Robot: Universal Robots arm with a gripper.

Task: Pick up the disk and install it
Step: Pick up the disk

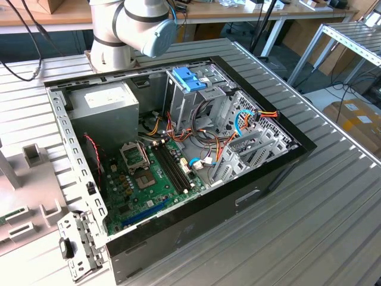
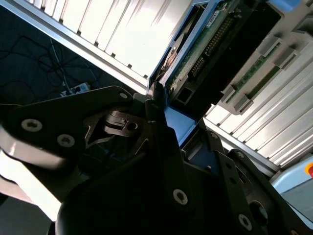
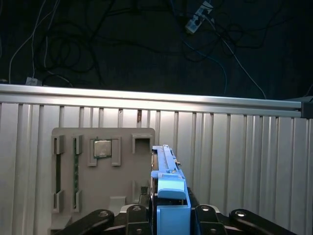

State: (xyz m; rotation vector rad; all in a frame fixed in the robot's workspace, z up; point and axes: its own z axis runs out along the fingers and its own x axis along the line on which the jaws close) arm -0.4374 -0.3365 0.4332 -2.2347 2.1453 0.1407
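The disk (image 3: pixel 168 193), a dark drive in a light blue carrier frame, stands on edge between my gripper's (image 3: pixel 171 208) dark fingers (image 3: pixel 138 211), which press on both of its sides. It is held in the air, well above the table and a grey parts holder (image 3: pixel 98 183). In the second wrist view the disk's green circuit board (image 2: pixel 203 49) and blue frame run away from my gripper (image 2: pixel 161 105), which is shut on its near end. The open computer case (image 1: pixel 196 232) lies on the ribbed metal table in the exterior view.
The grey parts holder (image 1: pixel 24 179) carries a processor chip (image 3: pixel 101 148) and a memory stick (image 3: pixel 76 171). Inside the case are a metal drive cage with a blue-latched bracket (image 1: pixel 189 77), cables and a motherboard (image 1: pixel 143 179). A loose metal bracket (image 1: pixel 77 244) lies beside the case.
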